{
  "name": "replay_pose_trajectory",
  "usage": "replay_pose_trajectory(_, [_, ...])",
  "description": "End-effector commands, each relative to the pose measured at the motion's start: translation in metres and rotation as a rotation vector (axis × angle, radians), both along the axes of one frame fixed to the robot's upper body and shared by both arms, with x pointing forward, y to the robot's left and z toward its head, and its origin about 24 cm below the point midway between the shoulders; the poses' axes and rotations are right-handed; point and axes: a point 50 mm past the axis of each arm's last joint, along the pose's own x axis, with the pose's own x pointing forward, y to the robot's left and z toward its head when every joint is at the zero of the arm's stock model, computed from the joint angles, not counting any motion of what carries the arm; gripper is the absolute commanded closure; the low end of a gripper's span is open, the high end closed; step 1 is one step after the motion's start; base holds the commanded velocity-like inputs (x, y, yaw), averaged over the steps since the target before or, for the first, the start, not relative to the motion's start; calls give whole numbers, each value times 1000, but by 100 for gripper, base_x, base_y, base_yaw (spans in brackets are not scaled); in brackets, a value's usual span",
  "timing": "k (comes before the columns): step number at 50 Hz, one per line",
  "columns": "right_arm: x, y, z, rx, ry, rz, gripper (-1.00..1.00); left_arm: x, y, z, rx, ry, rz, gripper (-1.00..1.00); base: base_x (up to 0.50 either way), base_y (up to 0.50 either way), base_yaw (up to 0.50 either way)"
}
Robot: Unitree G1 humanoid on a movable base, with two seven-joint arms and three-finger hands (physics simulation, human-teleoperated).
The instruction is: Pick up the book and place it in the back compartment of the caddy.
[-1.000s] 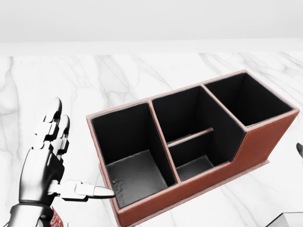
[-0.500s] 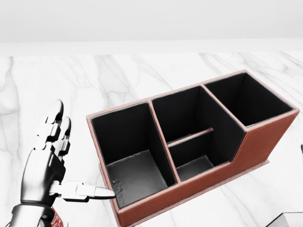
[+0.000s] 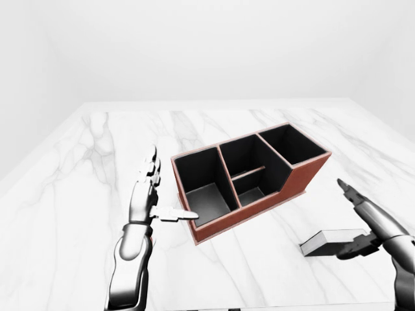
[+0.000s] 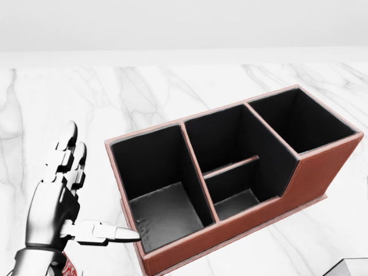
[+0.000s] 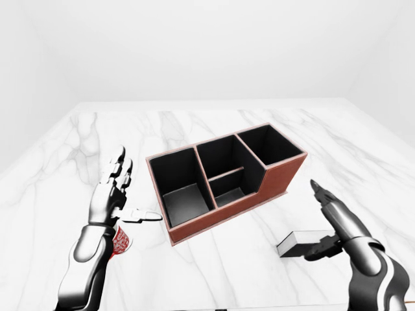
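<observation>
Closest to the camera, at the bottom right of the right-eye view, the right hand [image 5: 332, 223] is spread open right over the book [image 5: 299, 244], one finger pointing up and away and the thumb curled down by the book's right end; can't really tell if it's touching it yet, but it's definitely not gripping it. The book is lying flat on the marble table [image 3: 78, 194], grey cover, below and to the right of the caddy [image 3: 295, 178] and clear of it. Over on the left, the left hand [image 3: 148, 194] is also open, fingers straight up and thumb sticking out sideways with its tip right at the caddy's near left corner, holding nothing. There's a bit of something red and white [image 5: 119, 241] peeking out by the left wrist, no idea what it is. The caddy is reddish brown outside and black inside, sitting at an angle, with one big compartment on the left, a middle one split by a low divider, and another at the far right end. All compartments look empty.
</observation>
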Motion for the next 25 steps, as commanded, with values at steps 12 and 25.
replay_pose_trajectory(12, [-2, -7, -1, -6, 7, -23, -100, 0, -1, -3, 2, 11, -1, -100, 0, 0, 0])
replay_pose_trajectory(25, [-1, -11, -4, -10, 17, -40, -100, 0, -1, -4, 3, 16, -2, -100, 0, 0, 0])
